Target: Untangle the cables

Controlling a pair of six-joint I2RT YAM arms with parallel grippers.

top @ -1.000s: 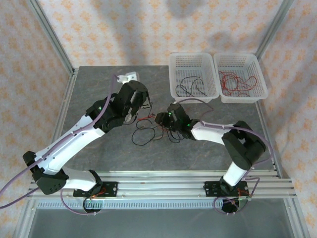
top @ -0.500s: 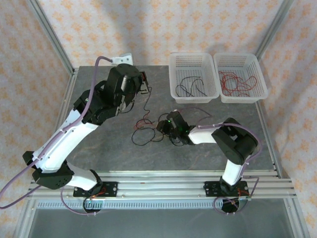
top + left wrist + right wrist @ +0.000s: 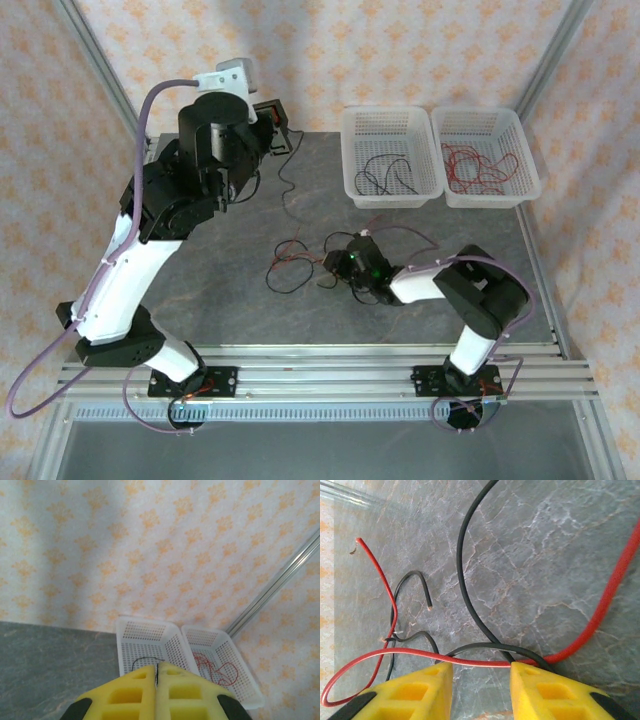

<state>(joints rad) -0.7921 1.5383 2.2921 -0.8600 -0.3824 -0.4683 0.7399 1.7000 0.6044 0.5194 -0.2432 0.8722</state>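
Observation:
The cables (image 3: 293, 262), a small clump of thin red and black wires, lie mid-table. My left gripper (image 3: 277, 127) is raised high over the table's far left and is shut on one black wire (image 3: 283, 185), which hangs from it down toward the clump. In the left wrist view the yellow fingers (image 3: 131, 692) press together with that black wire (image 3: 157, 674) pinched between them. My right gripper (image 3: 332, 263) sits low at the clump's right side. It is open (image 3: 481, 672), and a red wire (image 3: 470, 661) and a black wire (image 3: 485, 647) cross right at its fingertips.
Two white baskets stand at the back right. The left basket (image 3: 391, 113) holds black wires (image 3: 385, 176) and the right basket (image 3: 487, 112) holds red wires (image 3: 480, 166). Metal frame posts and patterned walls enclose the table.
The left arm has risen and swung back toward the far left, drawing the black wire up out of the clump. The right gripper has stayed low at the clump, its jaws slightly narrower.

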